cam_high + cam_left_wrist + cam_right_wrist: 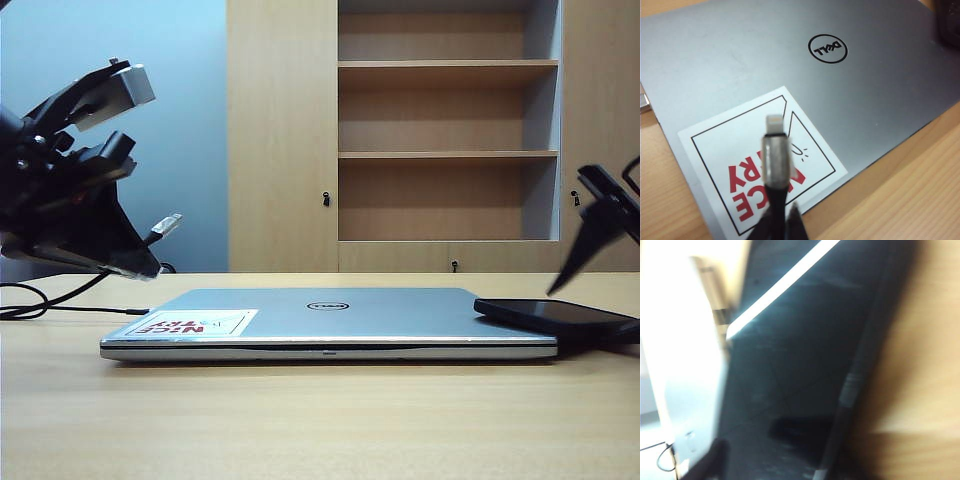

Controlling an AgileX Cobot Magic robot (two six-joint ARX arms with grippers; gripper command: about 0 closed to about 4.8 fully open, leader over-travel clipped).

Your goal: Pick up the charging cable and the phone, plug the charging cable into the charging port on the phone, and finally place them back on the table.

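Left claw [150,255] is clenched on the charging cable [776,150], plug held up clear over the laptop [330,320] for mating. Right claw [585,255] is positioned at the phone [560,317], propped on the laptop's edge above the desk [320,420]; jaw state unclear, view blurred.

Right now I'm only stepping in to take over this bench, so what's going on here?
A two-armed robot is set to plug a phone in. The left gripper, raised at the left above the table, is shut on the charging cable, plug pointing out over the silver laptop. The phone lies propped on the laptop's right edge. The right gripper is down by it, without hold of it yet, though whether it is closing is unclear.
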